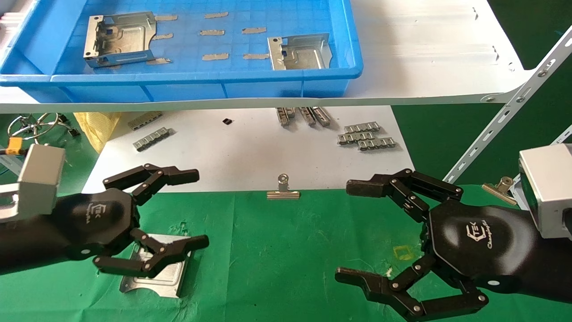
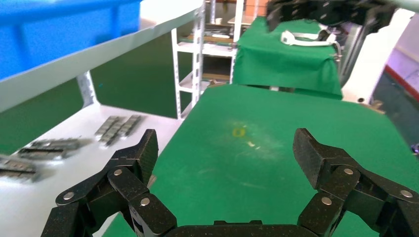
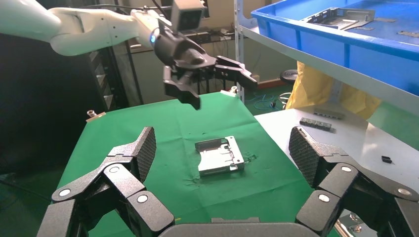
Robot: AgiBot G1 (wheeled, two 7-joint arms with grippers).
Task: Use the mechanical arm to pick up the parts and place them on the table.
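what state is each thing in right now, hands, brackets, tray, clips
left hand: open, empty, raised above the bracket on the cloth
right hand: open, empty, over the green cloth
bracket on the green table: lying flat, not gripped
left bracket in tray: resting in the blue tray
right bracket in tray: resting in the tray
binder clip: shut, at the cloth's edge

The table (image 1: 286,250) is covered in wrinkled green cloth with a small yellow square mark (image 1: 404,252) toward its right. One stamped sheet-metal bracket (image 1: 154,270) lies flat at near left, and a silver binder clip (image 1: 283,190) sits at the far edge, middle, with another clip (image 1: 499,188) at far right.
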